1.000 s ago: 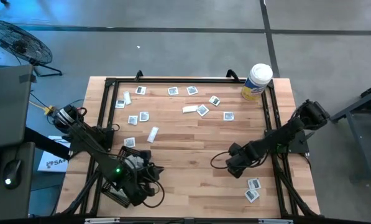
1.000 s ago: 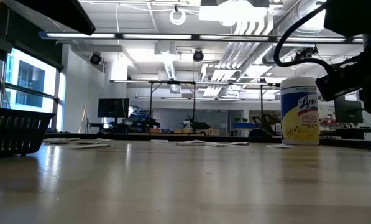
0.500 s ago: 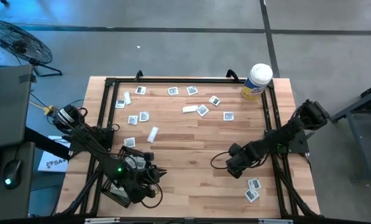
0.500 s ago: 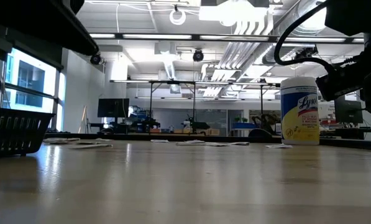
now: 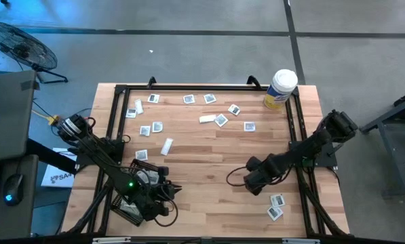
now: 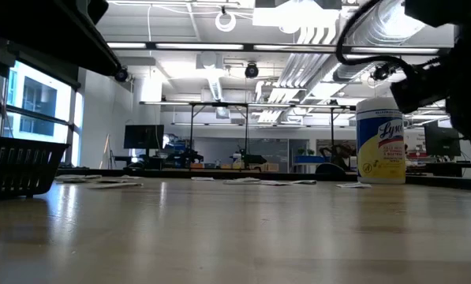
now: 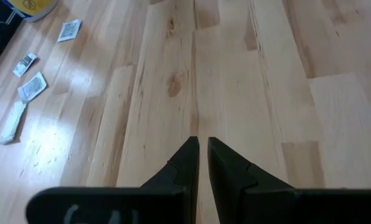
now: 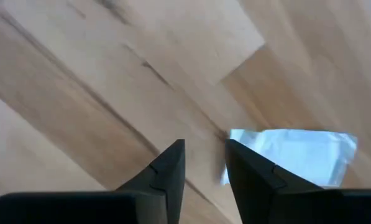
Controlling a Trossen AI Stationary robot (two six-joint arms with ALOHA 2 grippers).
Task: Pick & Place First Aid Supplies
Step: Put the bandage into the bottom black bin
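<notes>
Packets (image 5: 220, 120) scattered near canister (image 5: 279, 89); right fingers (image 8: 204, 163) parted beside one, left fingers (image 7: 199, 163) clenched empty

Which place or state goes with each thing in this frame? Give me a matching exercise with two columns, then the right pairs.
Things:
1. white canister
2. left gripper
3. right gripper
4. black mesh tray

Places or states:
A. fingers a little apart, with a white packet lying on the wood just past them
B. standing upright at the table's far right corner
C. at the near left edge, under the left arm
D. fingers almost together over bare wood, holding nothing

Pairs: 1-B, 2-D, 3-A, 4-C
</notes>
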